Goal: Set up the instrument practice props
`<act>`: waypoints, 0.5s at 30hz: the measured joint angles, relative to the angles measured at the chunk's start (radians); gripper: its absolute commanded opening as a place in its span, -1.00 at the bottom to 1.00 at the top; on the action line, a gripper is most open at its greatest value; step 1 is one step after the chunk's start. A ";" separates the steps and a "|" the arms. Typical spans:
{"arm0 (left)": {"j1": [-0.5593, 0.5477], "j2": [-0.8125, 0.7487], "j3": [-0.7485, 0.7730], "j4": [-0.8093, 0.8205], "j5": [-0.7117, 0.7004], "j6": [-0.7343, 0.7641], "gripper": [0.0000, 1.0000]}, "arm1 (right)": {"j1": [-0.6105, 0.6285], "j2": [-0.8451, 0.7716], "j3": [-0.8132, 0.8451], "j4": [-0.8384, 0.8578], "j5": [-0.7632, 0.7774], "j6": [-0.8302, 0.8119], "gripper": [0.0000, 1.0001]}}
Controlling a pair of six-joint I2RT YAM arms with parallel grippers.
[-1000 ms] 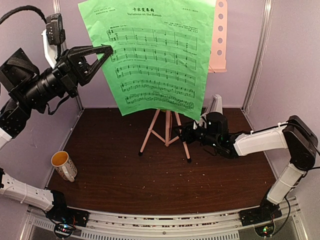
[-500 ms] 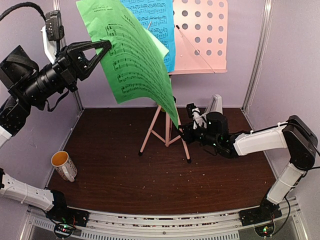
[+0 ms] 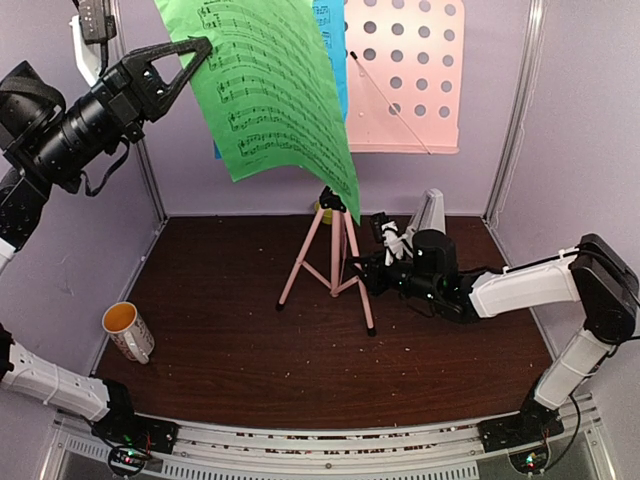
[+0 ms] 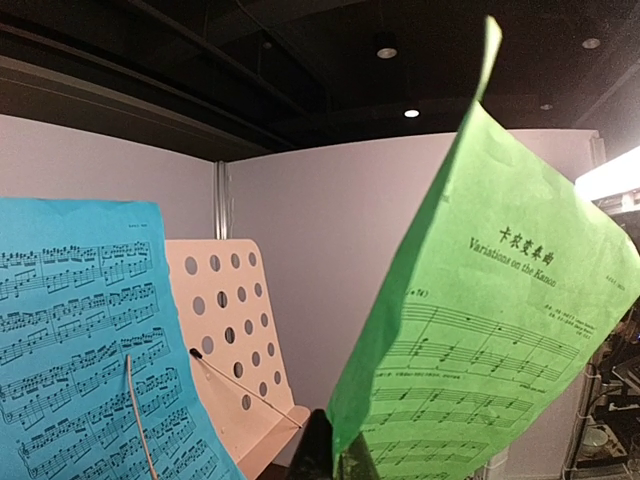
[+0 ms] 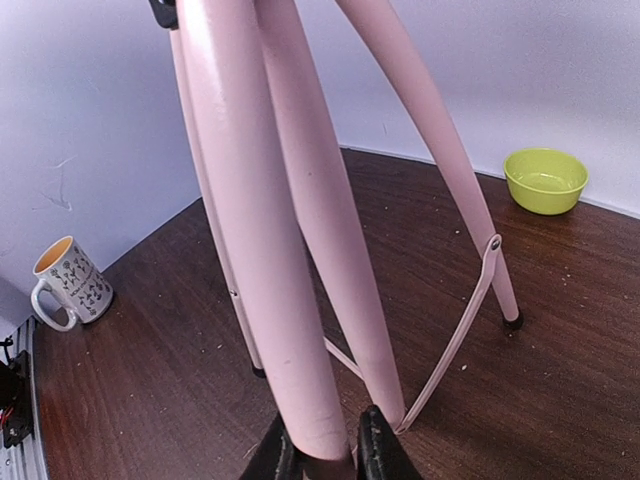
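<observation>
The pink perforated music stand [image 3: 405,75] stands on tripod legs [image 3: 335,265] at mid table. A blue music sheet [image 4: 80,340] rests on its left half. My left gripper [image 3: 200,48] is raised high at the left and shut on the edge of the green music sheet [image 3: 280,90], which hangs in front of the stand; it also shows in the left wrist view [image 4: 480,330]. My right gripper [image 3: 362,272] is shut on one pink tripod leg [image 5: 270,260] low down. The white pyramid metronome [image 3: 431,212] stands behind my right arm.
A white mug [image 3: 128,330] with orange lining sits at the left of the table, also in the right wrist view [image 5: 68,282]. A lime-green bowl [image 5: 545,180] sits near the back wall. Purple walls close the sides and back.
My left gripper rose and swung the green sheet from flat in front of the stand to curved and aslant, uncovering part of the blue sheet and stand. The stand shifted slightly with my right gripper.
</observation>
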 measured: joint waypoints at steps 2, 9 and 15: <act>0.003 0.020 0.037 -0.018 -0.002 -0.008 -1.00 | 0.003 -0.004 -0.002 -0.005 0.000 0.006 -0.63; 0.019 0.088 0.157 -0.072 -0.032 -0.058 -1.00 | 0.016 -0.024 -0.016 -0.015 0.002 0.027 -0.63; 0.044 0.169 0.304 -0.141 -0.099 -0.129 -1.00 | 0.031 -0.050 -0.038 -0.014 0.002 0.089 -0.01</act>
